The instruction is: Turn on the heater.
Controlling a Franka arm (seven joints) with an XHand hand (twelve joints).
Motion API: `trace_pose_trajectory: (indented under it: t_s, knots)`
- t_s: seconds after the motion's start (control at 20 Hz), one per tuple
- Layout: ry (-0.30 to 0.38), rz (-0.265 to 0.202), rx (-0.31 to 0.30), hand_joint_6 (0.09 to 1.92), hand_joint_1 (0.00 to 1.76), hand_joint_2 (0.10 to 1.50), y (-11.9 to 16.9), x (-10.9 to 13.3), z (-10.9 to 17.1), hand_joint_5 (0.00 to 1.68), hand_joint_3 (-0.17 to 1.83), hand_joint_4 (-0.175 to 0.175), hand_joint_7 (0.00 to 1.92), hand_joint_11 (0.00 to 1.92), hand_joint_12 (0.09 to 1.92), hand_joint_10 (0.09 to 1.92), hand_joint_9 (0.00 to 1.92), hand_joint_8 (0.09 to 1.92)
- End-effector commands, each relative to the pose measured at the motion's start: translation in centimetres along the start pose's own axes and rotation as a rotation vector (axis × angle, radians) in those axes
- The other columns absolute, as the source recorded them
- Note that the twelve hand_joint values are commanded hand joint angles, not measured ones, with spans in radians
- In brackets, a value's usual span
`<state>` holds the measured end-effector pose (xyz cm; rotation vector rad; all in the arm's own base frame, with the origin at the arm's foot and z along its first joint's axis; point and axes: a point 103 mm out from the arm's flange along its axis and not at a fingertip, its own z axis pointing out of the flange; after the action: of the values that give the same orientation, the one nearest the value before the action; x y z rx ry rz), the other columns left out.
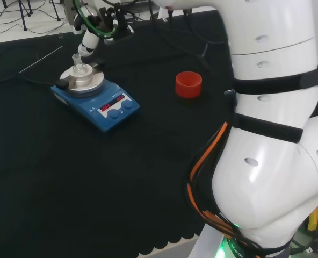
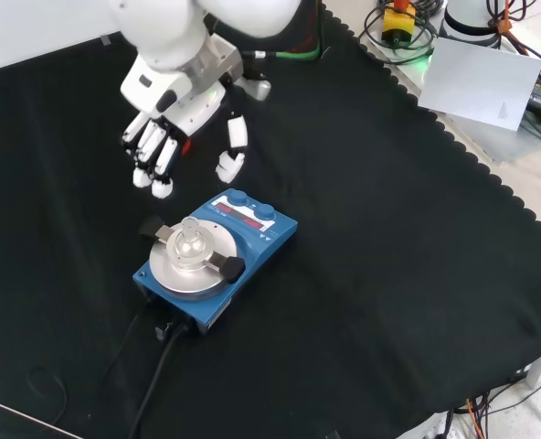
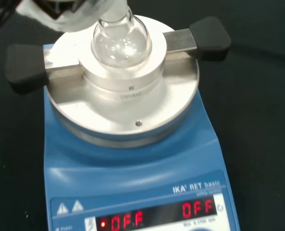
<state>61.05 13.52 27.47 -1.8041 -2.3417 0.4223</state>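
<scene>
Blue hotplate heater (image 2: 217, 256) sits centre-left of the front view, its two knobs (image 2: 252, 204) on the edge facing the hand. Hand (image 2: 175, 114) hovers upper left, fingers relaxed and hanging, empty, apart from the heater. Round-bottom flask (image 3: 122, 39) sits in the metal block on the plate. Red cup (image 1: 188, 84) is mid-frame in the head view. Display (image 3: 157, 216) looks unswitched, so the task seems not yet done: a knob still needs turning.

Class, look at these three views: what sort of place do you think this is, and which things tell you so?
Probably a chemistry lab set up for robot trials: a blue heater carries a small round glass flask in a metal block, a robot hand hovers near it, and cables lie beyond the black cloth.
</scene>
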Motion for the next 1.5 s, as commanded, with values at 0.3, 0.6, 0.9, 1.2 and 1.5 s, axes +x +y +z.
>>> trace_pose_trajectory:
  t_s: [0.3, 0.6, 0.9, 1.2, 1.5]
  knots:
    - [0.041, 0.063, -0.044, 0.33, 0.84, 0.6, -5.9, -2.0, -0.6, 0.46, 0.62, 0.008, 0.16, 0.05, 1.37, 0.65, 0.38, 0.59]
    - [0.029, 0.11, -0.03, 0.3, 0.9, 0.61, -7.8, -1.6, 0.8, 0.44, 0.64, 0.009, 0.18, 0.05, 1.38, 0.66, 0.39, 0.59]
    - [0.042, 0.138, -0.024, 0.2, 0.98, 0.6, -10.3, -1.1, 2.9, 0.44, 0.75, 0.009, 0.4, 0.25, 1.39, 0.64, 0.57, 0.61]
    - [0.025, 0.152, 0.007, 0.12, 1.04, 0.59, -12.3, -1.4, 4.6, 0.47, 0.8, 0.0, 0.77, 0.6, 1.29, 0.49, 0.9, 0.57]
    - [0.001, 0.152, 0.032, 0.09, 1.09, 0.59, -13.6, -1.0, 5.1, 0.48, 0.81, -0.02, 1.1, 0.95, 1.11, 0.37, 1.27, 0.63]
